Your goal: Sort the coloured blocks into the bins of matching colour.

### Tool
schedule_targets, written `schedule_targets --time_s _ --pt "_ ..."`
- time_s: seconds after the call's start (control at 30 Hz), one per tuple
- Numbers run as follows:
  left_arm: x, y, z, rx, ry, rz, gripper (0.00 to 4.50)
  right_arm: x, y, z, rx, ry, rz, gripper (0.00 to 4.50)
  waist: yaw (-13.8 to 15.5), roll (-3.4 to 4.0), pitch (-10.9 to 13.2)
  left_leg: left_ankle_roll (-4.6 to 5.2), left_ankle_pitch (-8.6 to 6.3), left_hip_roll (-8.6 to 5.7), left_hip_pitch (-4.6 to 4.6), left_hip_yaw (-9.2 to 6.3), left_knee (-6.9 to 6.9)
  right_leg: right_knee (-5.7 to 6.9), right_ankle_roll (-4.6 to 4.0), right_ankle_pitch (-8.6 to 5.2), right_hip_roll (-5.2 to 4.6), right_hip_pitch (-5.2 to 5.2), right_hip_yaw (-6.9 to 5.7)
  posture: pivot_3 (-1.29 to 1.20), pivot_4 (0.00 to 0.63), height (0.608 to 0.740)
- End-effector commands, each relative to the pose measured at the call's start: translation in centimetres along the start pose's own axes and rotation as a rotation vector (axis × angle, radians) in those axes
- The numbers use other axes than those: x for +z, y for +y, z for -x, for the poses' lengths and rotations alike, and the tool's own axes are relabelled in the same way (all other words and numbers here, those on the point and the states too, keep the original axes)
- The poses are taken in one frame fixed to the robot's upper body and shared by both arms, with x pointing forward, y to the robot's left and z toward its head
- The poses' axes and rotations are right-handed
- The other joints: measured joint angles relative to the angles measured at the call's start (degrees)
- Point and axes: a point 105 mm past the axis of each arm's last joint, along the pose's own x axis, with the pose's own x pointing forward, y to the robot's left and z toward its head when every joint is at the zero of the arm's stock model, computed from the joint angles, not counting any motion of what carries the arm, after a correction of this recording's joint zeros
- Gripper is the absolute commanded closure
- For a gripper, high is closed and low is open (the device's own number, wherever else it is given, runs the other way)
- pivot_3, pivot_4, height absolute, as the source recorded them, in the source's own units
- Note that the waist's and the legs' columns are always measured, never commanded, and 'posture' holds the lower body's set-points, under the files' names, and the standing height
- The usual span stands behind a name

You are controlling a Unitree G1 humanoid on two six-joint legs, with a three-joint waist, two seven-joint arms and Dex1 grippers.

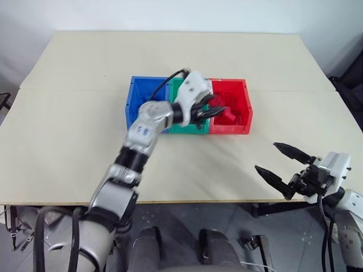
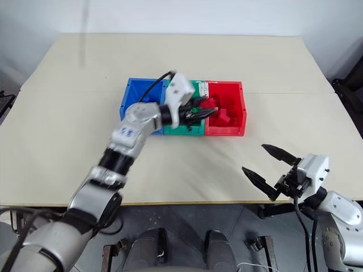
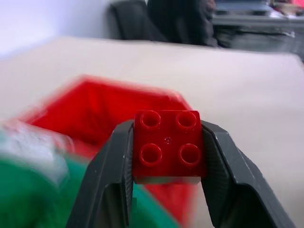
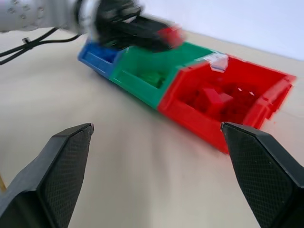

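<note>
My left gripper (image 1: pixel 212 111) is shut on a small red studded block (image 3: pixel 168 145), held level above the green bin (image 1: pixel 190 128) close to its edge with the red bin (image 1: pixel 238 102). The red block (image 2: pixel 209 103) shows at the fingertips in the eye views too. The blue bin (image 1: pixel 136 96) stands at the left of the joined row. Several red blocks (image 1: pixel 227 115) lie in the red bin, and a green block (image 4: pixel 151 78) lies in the green bin. My right gripper (image 1: pixel 265 156) hangs open and empty over the table's front right edge, apart from the bins.
The bins stand in the middle of a pale beige table (image 1: pixel 68 141). Its front edge runs just under my right gripper. Dark chairs and a desk show beyond the table's far side in the left wrist view.
</note>
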Motion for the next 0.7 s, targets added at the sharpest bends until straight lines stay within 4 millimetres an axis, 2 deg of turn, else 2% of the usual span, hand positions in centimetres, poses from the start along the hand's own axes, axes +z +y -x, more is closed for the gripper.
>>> schedule_targets --time_s 0.03,0.17,0.3,0.37,0.43,0.47,0.6,0.7 --pt "1.1 1.0 -1.8 0.066 -0.024 -0.061 3.01 1.5 0.4 0.1 -0.032 -0.047 0.061 0.00 -0.19 0.01 0.00 -0.01 -0.01 -0.01 0.00 -0.01 -0.04 -0.07 0.00 0.00 -0.01 0.02 0.00 0.00 0.150 0.740" --pt "0.4 0.9 -3.0 0.082 0.013 -0.053 3.01 1.7 1.1 0.1 -0.061 -0.060 0.058 0.00 -0.36 0.02 -0.01 -0.10 -0.04 -0.01 0.04 -0.10 -0.28 -0.18 0.01 -0.01 0.04 -0.05 -0.03 0.00 0.150 0.740" --pt "-0.3 0.6 -3.2 0.072 0.038 -0.047 3.01 1.9 1.6 -0.1 -0.080 -0.071 0.058 0.00 0.02 0.02 -0.01 -0.17 0.00 0.01 -0.05 -0.23 -0.36 -0.11 0.00 -0.05 0.09 -0.17 -0.19 0.00 0.150 0.740" --pt "-0.1 0.8 -3.1 0.070 0.014 -0.035 2.29 2.0 1.6 -0.1 -0.087 -0.074 0.059 0.00 0.19 0.02 -0.01 -0.17 0.00 0.00 -0.11 -0.26 -0.35 -0.11 0.00 -0.05 0.08 -0.18 -0.23 0.00 0.150 0.740" --pt "0.3 0.5 -2.9 0.038 -0.020 -0.037 1.77 2.0 1.6 -0.1 -0.089 -0.074 0.059 0.00 0.33 0.02 -0.01 -0.14 -0.02 -0.02 -0.20 -0.28 -0.26 -0.15 0.00 -0.05 0.07 -0.18 -0.25 0.00 0.150 0.740" --pt "0.5 0.4 -2.7 0.018 -0.040 -0.049 1.34 2.0 1.6 -0.2 -0.088 -0.074 0.058 0.00 0.40 0.02 -0.01 -0.14 -0.02 -0.02 -0.21 -0.28 -0.25 -0.15 0.00 -0.05 0.07 -0.17 -0.25 0.00 0.150 0.740" --pt "0.9 -0.1 -1.5 -0.065 -0.107 -0.092 0.25 2.0 1.5 -0.7 -0.063 -0.079 0.055 0.00 0.32 0.02 -0.01 -0.15 -0.01 -0.01 -0.20 -0.28 -0.25 -0.12 0.00 -0.05 0.08 -0.16 -0.26 0.00 0.150 0.740" --pt "0.4 0.3 0.6 -0.096 -0.131 -0.117 0.25 2.0 1.3 -1.4 -0.026 -0.085 0.054 0.00 -0.08 0.03 -0.01 -0.16 -0.01 0.00 -0.19 -0.28 -0.23 -0.05 0.00 -0.05 0.08 -0.17 -0.26 0.00 0.150 0.740"
